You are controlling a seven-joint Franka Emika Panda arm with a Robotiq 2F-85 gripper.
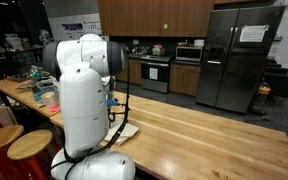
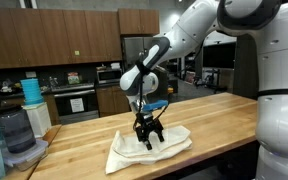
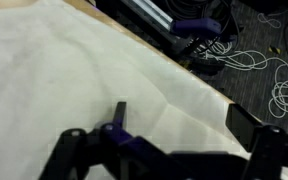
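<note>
A white cloth [image 2: 124, 152] lies crumpled on the wooden table [image 2: 219, 112]. It also shows past the arm's base in an exterior view as the cloth [image 1: 128, 131]. My gripper [image 2: 149, 142] points down at a slant, its tips at or just above the cloth's middle. In the wrist view the cloth [image 3: 74, 70] fills most of the picture. The gripper [image 3: 182, 118] is open there, with one dark finger [image 3: 120, 110] to the left, the other finger [image 3: 246, 125] to the right, and only flat cloth between them. Nothing is held.
Jars and a blender [image 2: 19, 135] stand at one end of the table, with a teal stack [image 2: 31, 88] behind. Round stools [image 1: 14, 145] sit by the table's side. The table edge [image 3: 149, 48] runs close to the cloth, with cables [image 3: 284, 85] on the floor below.
</note>
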